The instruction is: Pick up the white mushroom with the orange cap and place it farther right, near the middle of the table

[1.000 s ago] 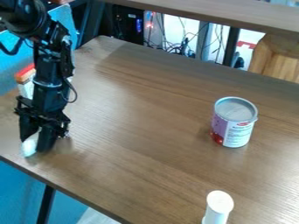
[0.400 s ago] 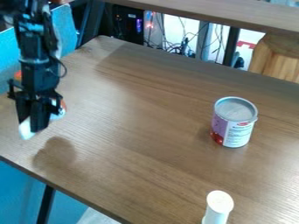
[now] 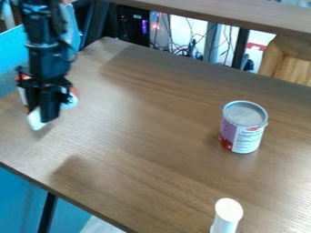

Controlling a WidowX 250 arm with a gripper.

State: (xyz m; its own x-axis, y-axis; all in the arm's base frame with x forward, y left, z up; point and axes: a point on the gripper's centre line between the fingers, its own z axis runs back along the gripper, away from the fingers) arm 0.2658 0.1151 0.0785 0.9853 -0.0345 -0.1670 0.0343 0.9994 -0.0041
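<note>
At nine o'clock, the gripper [image 3: 42, 114] holds a white item [image 3: 35, 120] between part-open fingers [image 3: 51, 105]; can [image 3: 244, 129] at three, tube [image 3: 228, 214] at five.

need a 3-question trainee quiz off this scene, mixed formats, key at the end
1. Which is nearer the bottom edge of the camera view: the can or the white cylinder?

2. Pick one. The object held in the gripper shows mainly which colour at its lower end?
a) green
b) white
c) yellow

3. True or false: the can is lying on its side.

Key: 1. the white cylinder; 2. b; 3. false, it stands upright.
</note>
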